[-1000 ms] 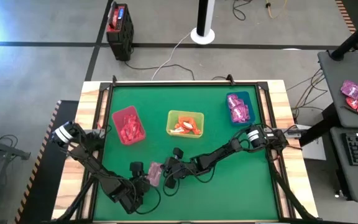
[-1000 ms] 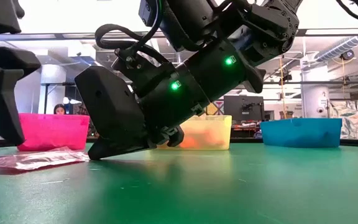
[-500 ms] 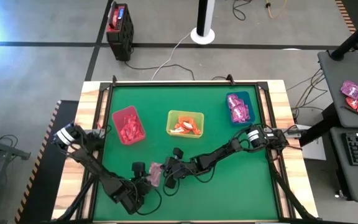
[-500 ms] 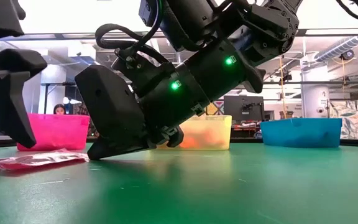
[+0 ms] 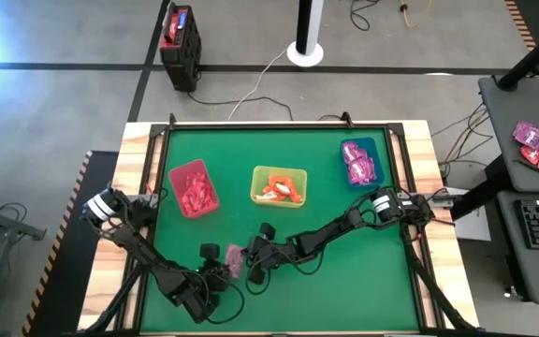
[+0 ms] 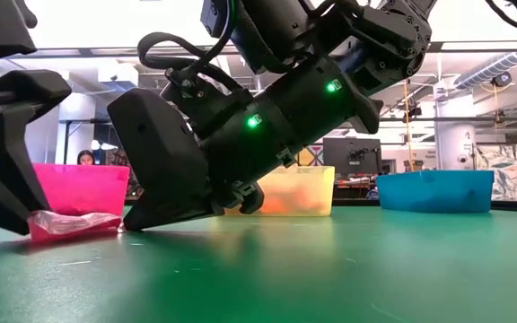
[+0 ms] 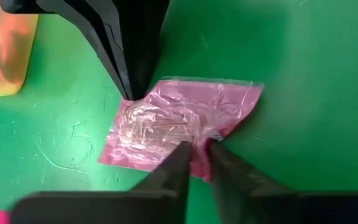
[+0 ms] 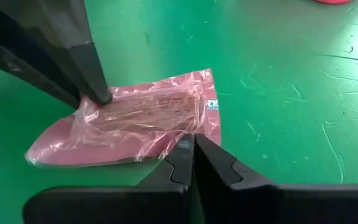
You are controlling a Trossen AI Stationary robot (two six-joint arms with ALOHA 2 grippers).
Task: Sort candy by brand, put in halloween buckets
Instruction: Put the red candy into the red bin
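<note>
A shiny pink candy packet (image 5: 235, 260) lies on the green mat near the table's front. It also shows in the left wrist view (image 7: 179, 124), the right wrist view (image 8: 135, 118) and the low view (image 6: 74, 222). My left gripper (image 7: 196, 155) is shut on one edge of it and shows in the high view (image 5: 223, 272). My right gripper (image 8: 192, 144) is shut with its tips on the opposite edge and shows in the high view (image 5: 250, 265). The red bin (image 5: 193, 188), yellow-green bin (image 5: 279, 185) and teal-blue bin (image 5: 359, 161) stand farther back and hold candy. My left gripper pinches the packet's edge (image 7: 199, 144) between its two fingers, which slant down from the table's left. That end is bunched and a little raised (image 6: 52, 222); the rest of the packet lies on the mat. My right gripper presses its shut fingertips (image 8: 185, 152) down on the packet's opposite edge (image 8: 182, 132). The fingers slant down from the table's right. The packet lies on the mat under them.
The two grippers stand tip to tip over the packet. The right arm (image 5: 344, 225) stretches across the mat's right half. A black frame (image 5: 138, 187) edges the mat. A black box (image 5: 179, 33) and a white disc (image 5: 305, 51) stand on the floor beyond the table.
My left gripper has gone toward the table's right, up to the packet's end. That end has bunched up and risen off the mat, so the packet looks shorter. Its other end has stayed under my right gripper, which has kept still.
</note>
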